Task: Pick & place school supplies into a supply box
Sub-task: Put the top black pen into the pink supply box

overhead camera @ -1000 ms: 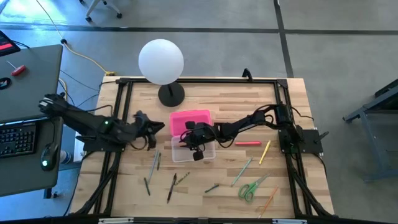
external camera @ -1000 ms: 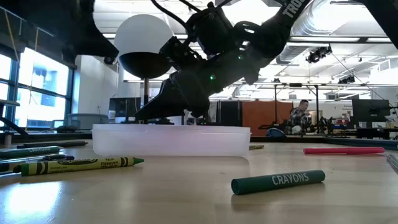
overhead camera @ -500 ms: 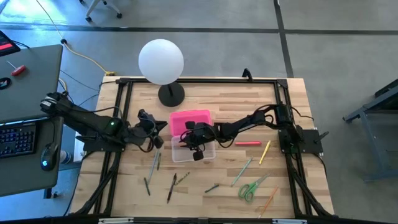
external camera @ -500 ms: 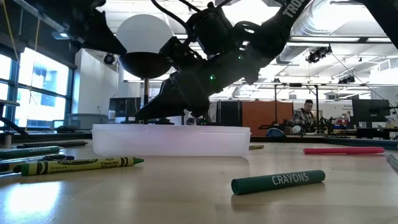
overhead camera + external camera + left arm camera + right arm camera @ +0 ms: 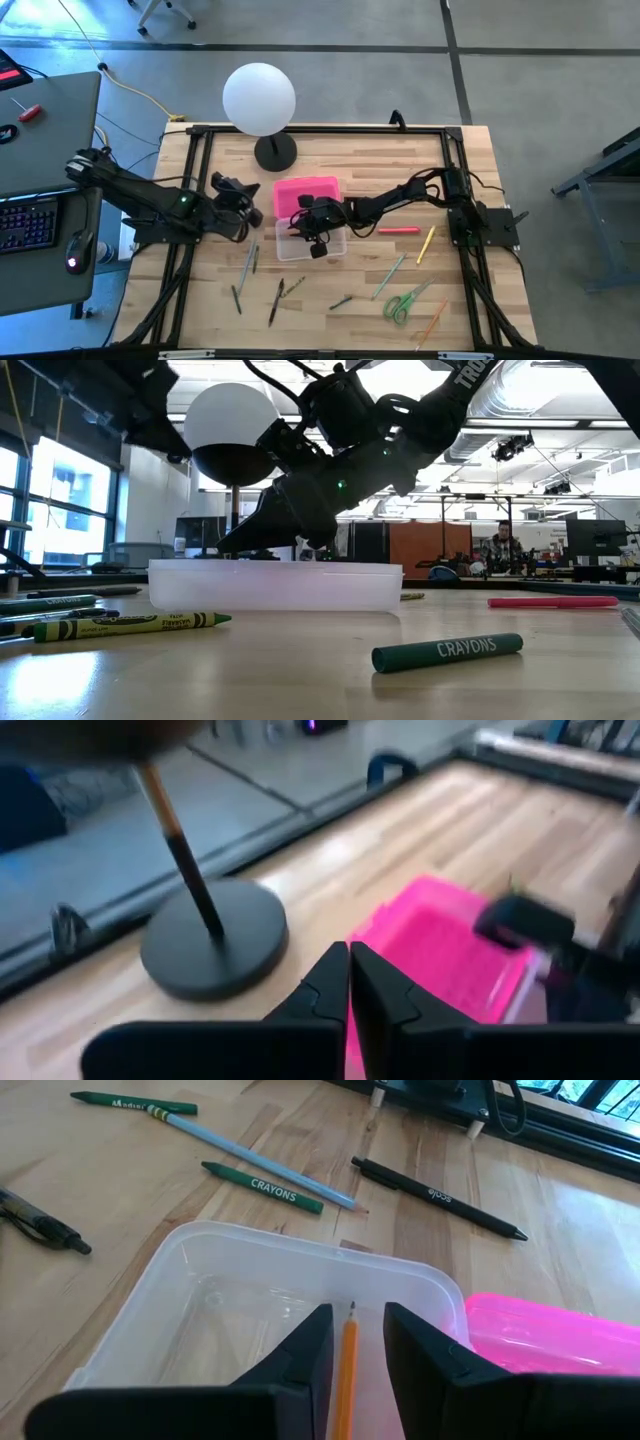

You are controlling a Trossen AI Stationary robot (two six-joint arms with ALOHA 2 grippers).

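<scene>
The supply box (image 5: 312,243) is a clear tub near the table's middle, with its pink lid (image 5: 308,193) lying beside it on the far side. My right gripper (image 5: 303,222) hangs over the box, part open above an orange pencil (image 5: 347,1350). Left of the lid, my left gripper (image 5: 247,207) is shut on nothing; its fingers (image 5: 330,992) nearly meet. Loose on the wood lie green scissors (image 5: 400,303), a pink-red pen (image 5: 398,230), a yellow pencil (image 5: 426,245) and several pencils and pens (image 5: 250,258). My right gripper does not grip the orange pencil seen between its two fingers (image 5: 305,1355), and the pencil lies along them. The fingers reach in from the table's right, slanting down. The pencil's dark tip (image 5: 351,1310) points ahead inside the clear box (image 5: 250,1295), where it lies.
A white globe lamp (image 5: 259,97) on a black base (image 5: 275,153) stands at the far side, close to my left gripper. Green crayons (image 5: 448,651) and a black pen (image 5: 435,1198) lie near the box. A black frame (image 5: 320,128) edges the table.
My left gripper has turned at the wrist while staying beside the pink lid's left edge. My right gripper has kept still over the box.
</scene>
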